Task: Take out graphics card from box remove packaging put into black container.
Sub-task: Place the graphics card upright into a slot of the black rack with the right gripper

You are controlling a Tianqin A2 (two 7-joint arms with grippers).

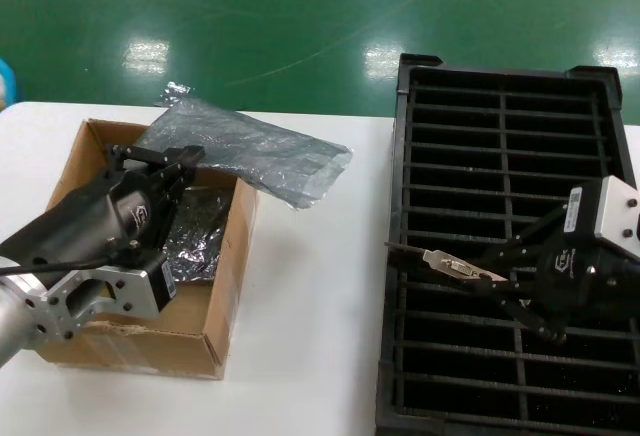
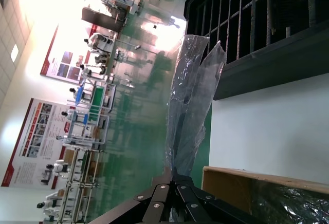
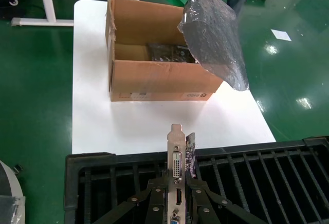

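While over the black container (image 1: 600,106), graphics card (image 3: 177,162) between right gripper (image 3: 177,185) jaws.

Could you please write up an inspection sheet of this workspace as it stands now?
Surface: white table, bare between box and tray.
Job's things: graphics card held over black container; packaging lifted above box; more bagged items inside the box.
Clutter: nothing seen.
Grippers: right gripper shut on the card; left gripper shut on the bag.
Cables: thin black cable by the left arm.
Surroundings: green floor, posters, workbenches.
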